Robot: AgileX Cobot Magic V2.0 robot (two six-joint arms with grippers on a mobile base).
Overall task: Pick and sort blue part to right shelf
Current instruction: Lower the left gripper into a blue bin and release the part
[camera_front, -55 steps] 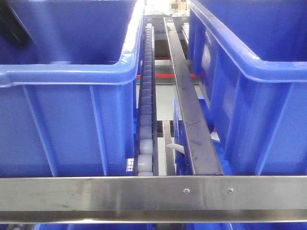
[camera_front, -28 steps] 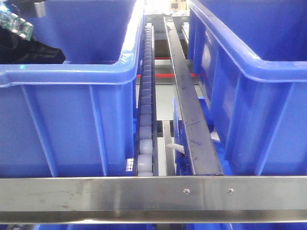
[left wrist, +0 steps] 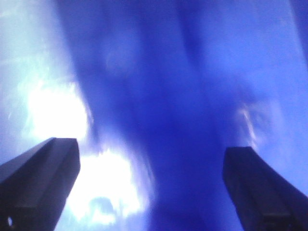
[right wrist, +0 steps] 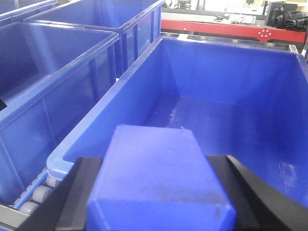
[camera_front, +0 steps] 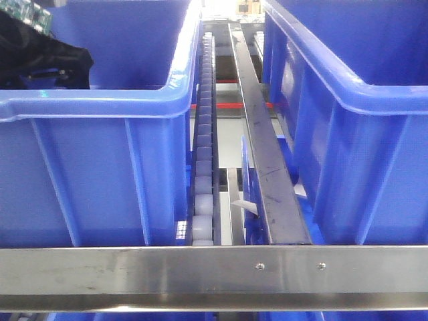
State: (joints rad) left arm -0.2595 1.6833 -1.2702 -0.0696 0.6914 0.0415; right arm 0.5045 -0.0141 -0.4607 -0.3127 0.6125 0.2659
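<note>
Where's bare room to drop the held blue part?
Bin floor ahead of the blue part is bare wall to wall. Crowded: the gap between bins, filled by roller track and steel bar; the left arm occupies the left bin.

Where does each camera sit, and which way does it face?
Front view: low behind the brushed-steel rail, facing along the white roller track between the large blue plastic left bin and right bin; dark left arm shows top left.
Left wrist view: behind the open left pincer, facing a blurred blue surface.
Right wrist view: behind the right pincer, which holds a blue box-shaped part, facing into the right bin.
Front and right wrist views share that bin.
</note>
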